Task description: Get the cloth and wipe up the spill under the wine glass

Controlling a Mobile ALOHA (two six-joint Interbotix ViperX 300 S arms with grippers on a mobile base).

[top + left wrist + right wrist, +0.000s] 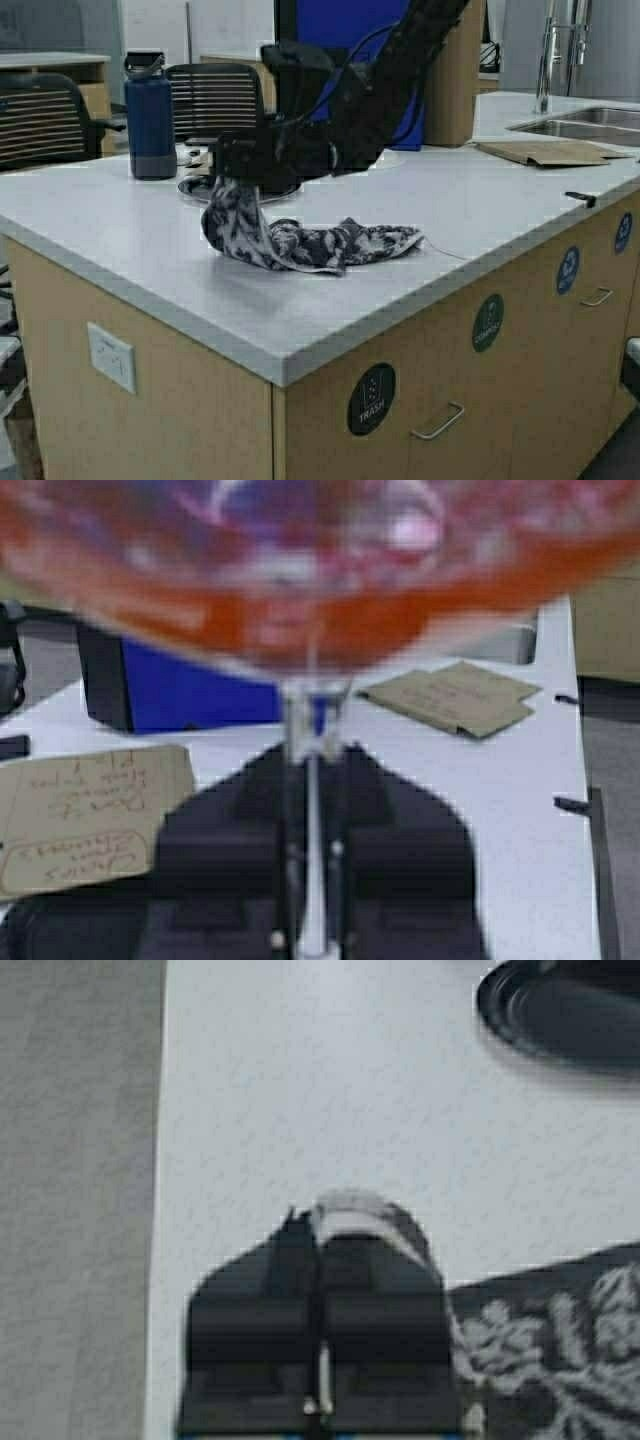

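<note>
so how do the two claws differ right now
The left claw grips the wine glass by its thin stem; the right claw pinches one end of the cloth.
The left claw's load stands upright, with the bowl of reddish liquid above it; the right claw's load hangs limp, the rest trailing on the counter.
Both are shut on something.

Even indoor light, wrist views blurred
</note>
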